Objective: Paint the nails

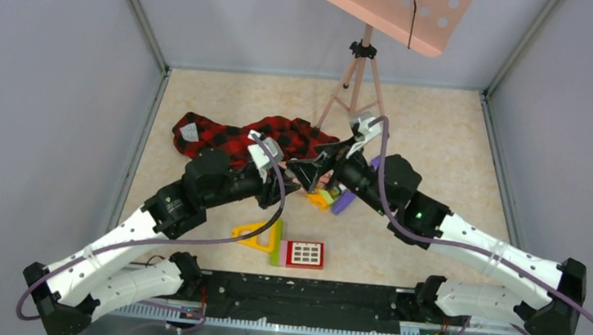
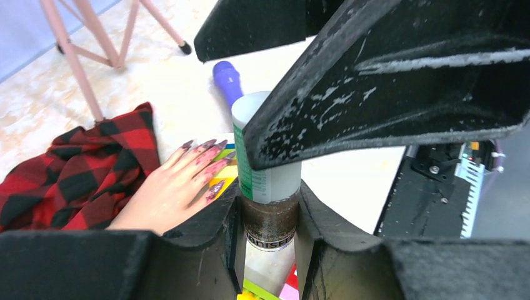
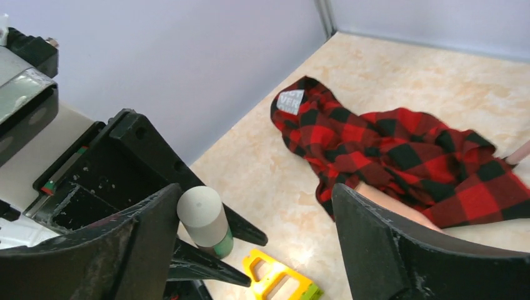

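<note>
Top view: the left arm [image 1: 184, 194] and right arm [image 1: 443, 227] bend inward, wrists meeting mid-frame just below the plaid sleeve [image 1: 230, 141]; left wrist view: the left gripper [image 2: 270, 215] clamps the bottle [image 2: 269, 181] upright at lower centre; the nails [image 2: 207, 145] lie just left of it, on the mannequin hand [image 2: 165, 194]; right wrist view: the right gripper [image 3: 256, 190] gapes wide, the bottle's cap [image 3: 201, 209] beside the finger at frame left.

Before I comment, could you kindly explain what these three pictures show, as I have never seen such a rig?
Two robot arms are bolted to a table. One picture looks down from above; the others come from cameras on each wrist. The left end effector grips a small bottle; the right end effector is open around its cap. Nearby lies a mannequin hand with dark-stained nails and a plaid sleeve, plus coloured toy pieces and a pink stand.
</note>
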`<state>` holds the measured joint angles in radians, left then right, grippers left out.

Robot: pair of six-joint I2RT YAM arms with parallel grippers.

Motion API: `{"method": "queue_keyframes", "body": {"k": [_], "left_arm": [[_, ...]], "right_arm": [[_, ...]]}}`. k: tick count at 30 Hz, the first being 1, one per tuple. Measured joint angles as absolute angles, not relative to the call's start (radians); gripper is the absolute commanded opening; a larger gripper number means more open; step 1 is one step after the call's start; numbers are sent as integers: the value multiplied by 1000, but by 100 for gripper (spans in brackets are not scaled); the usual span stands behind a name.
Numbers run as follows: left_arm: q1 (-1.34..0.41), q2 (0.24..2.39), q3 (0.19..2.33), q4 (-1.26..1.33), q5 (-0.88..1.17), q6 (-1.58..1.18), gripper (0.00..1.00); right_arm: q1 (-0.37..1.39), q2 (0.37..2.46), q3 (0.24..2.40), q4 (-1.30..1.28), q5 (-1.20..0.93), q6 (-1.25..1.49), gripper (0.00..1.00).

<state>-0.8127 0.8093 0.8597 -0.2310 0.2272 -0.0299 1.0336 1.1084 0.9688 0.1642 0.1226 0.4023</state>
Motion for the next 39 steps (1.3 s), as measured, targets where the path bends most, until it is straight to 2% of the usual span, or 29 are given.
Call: {"method": "queue_keyframes", "body": {"k": [6,14,22,28,35,39], "left_arm": [[-813,868,893,-240,350,-31,0],[-769,975,916,-247,564,-77,0],[-752,977,916,-176,880,-141,0],[-754,984,916,-142,1054,-180,0],[-762,994,916,-130,1125,-194,0],[-762,994,916,-127,1141,-194,0]], "right_arm": [[991,1003,897,158,80,357,93],[781,933,750,277,-289,386,93],[762,844,640,517,-633,410,93],[763,867,602,785,-802,504,90],[804,956,603,942,-884,559,67],[849,988,609,973,-908,561,48]]}}
